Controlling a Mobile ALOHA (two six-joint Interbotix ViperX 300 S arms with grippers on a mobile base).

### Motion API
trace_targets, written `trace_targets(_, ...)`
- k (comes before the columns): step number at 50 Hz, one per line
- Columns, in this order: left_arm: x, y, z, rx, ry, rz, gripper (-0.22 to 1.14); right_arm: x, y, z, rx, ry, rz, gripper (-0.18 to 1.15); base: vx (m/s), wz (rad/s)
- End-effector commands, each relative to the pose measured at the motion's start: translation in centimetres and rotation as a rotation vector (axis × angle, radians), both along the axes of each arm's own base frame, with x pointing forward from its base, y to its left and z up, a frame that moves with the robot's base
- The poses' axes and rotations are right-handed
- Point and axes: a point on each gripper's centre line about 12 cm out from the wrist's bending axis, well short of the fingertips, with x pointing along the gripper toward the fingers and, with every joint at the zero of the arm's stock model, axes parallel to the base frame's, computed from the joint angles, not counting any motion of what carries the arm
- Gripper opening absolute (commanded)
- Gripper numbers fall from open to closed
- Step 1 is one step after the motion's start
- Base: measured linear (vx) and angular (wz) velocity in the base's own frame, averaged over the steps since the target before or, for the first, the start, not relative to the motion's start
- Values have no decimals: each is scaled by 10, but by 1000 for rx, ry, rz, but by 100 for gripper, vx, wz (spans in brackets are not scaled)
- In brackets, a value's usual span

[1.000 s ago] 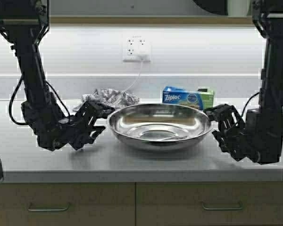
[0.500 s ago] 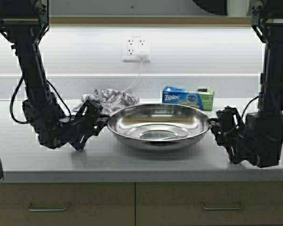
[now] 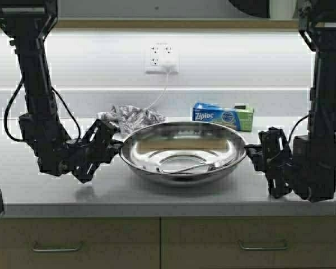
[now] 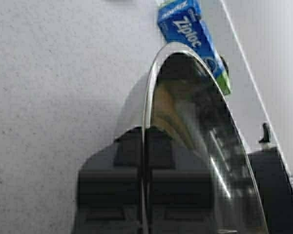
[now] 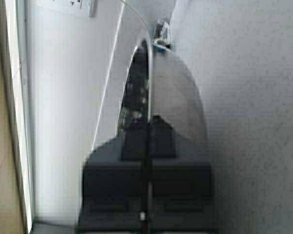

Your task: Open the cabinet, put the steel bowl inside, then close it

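The steel bowl [image 3: 182, 151], wide and shiny, is just above the grey counter [image 3: 157, 193], held by both arms. My left gripper [image 3: 115, 144] is shut on the bowl's left rim; in the left wrist view [image 4: 145, 139] the thin rim [image 4: 147, 92] runs between its closed jaws. My right gripper [image 3: 253, 151] is shut on the right rim; the right wrist view [image 5: 148, 127] shows the rim [image 5: 149, 68] pinched between its jaws. Only the bottom edge of the cabinet [image 3: 173, 23] and part of its open inside show at the top of the high view; its doors are out of view.
A blue and green Ziploc box [image 3: 222, 116] stands behind the bowl, also in the left wrist view [image 4: 185, 27]. A crumpled cloth [image 3: 131, 116] lies behind the bowl's left side. A wall outlet [image 3: 162, 59] has a white cord hanging. Base drawers [image 3: 157, 241] lie below the counter edge.
Both grippers closed in on the bowl's rim from either side and shut on it. The bowl has risen slightly and shifted a little to the left.
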Motion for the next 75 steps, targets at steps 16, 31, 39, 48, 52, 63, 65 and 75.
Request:
trace_targets(16,-16,11,70,76,-124,28,2,-14,9,51,4,-51,71,6,0,0)
trace_targets(31,-61,23,93,73,-83,20,2,-47,30,90,-2,-57,147,6,0,0)
trace_targets(39,-91,30,114,67,-67,13,2,-65,38,115,-9,-76,170,6,0,0)
trace_targets(48,-123,40,148,57,-96,14,2,-83,43,144,-7,-109,198,6,0,0)
trace_targets(52,-134,43,163,49,-119,15,2,-90,43,155,-2,-122,207,7,0,0)
trace_targets(63,-152,49,194,47,-151,20,2,-111,45,191,18,-180,211,7,0,0)
trace_targets(65,-154,50,196,49,-143,23,2,-113,46,197,23,-191,211,7,0,0)
trace_targets(75,-161,52,215,-15,-139,33,2,-117,56,225,52,-216,243,7,0,0)
